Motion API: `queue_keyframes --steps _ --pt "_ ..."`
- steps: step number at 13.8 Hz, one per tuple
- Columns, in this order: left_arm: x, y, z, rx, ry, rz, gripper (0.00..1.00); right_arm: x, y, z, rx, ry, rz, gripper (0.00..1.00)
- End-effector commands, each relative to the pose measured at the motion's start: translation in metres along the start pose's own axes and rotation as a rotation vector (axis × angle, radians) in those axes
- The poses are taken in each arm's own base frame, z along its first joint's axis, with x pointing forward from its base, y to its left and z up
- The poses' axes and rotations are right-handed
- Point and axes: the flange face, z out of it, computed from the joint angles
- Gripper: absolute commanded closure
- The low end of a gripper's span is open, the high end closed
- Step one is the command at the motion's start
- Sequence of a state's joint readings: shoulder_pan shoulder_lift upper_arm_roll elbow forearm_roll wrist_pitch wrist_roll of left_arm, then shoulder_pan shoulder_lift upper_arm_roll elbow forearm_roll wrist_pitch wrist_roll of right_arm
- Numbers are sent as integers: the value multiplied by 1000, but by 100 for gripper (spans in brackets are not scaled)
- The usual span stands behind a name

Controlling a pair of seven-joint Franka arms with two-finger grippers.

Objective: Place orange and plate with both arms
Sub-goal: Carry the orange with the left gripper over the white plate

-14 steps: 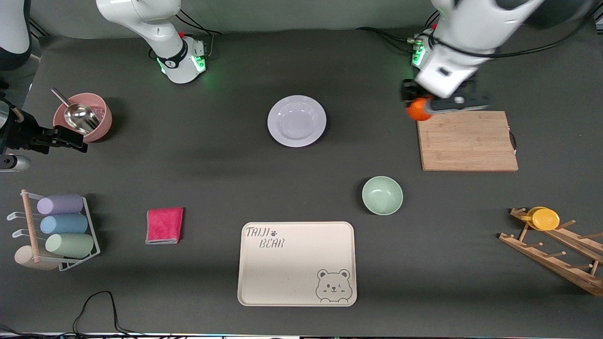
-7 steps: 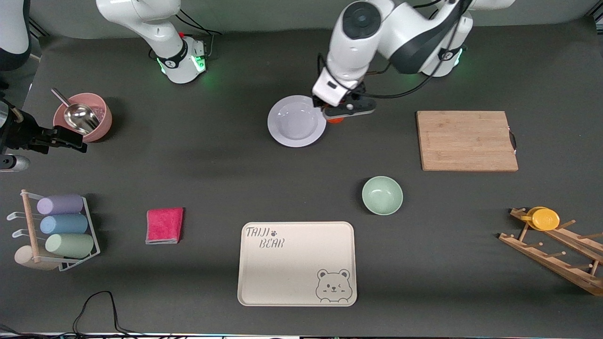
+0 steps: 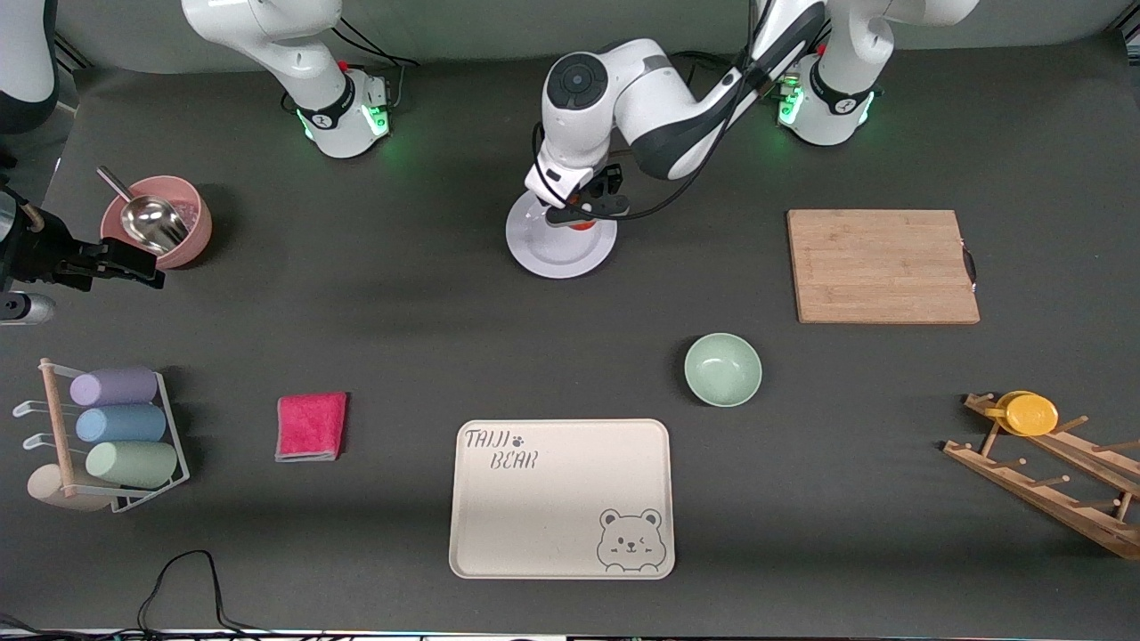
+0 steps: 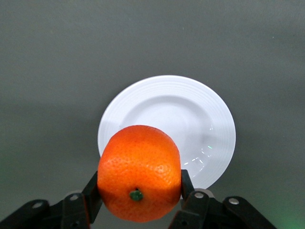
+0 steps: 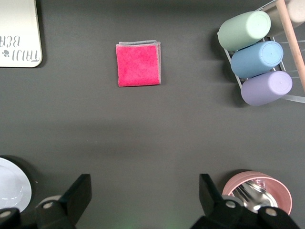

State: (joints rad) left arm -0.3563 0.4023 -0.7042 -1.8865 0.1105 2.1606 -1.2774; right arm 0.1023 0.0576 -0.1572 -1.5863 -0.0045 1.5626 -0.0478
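While the left pincer (image 4: 138, 191) grips the orange (image 4: 139, 172), the plate (image 4: 200, 119) is partly hidden.

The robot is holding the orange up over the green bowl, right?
Not quite. The left gripper holds the orange over the lavender-white plate, not the green bowl, as the left wrist view shows.

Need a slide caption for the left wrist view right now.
Left gripper shut on the orange, held in the air over the plate on the dark table.
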Motion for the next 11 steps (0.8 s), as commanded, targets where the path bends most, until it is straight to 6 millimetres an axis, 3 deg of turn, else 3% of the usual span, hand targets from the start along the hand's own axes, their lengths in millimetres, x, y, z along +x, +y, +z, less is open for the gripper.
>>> queue_keyframes --steps 1,6,11 --pt "-8 14 19 -3 23 -41 100 -6 0 -3 -5 0 4 0" --pt "-4 21 86 10 58 -77 100 -6 0 -1 -5 -4 4 0" --pt "-12 25 112 14 45 -91 100 -4 0 4 -6 -11 5 0"
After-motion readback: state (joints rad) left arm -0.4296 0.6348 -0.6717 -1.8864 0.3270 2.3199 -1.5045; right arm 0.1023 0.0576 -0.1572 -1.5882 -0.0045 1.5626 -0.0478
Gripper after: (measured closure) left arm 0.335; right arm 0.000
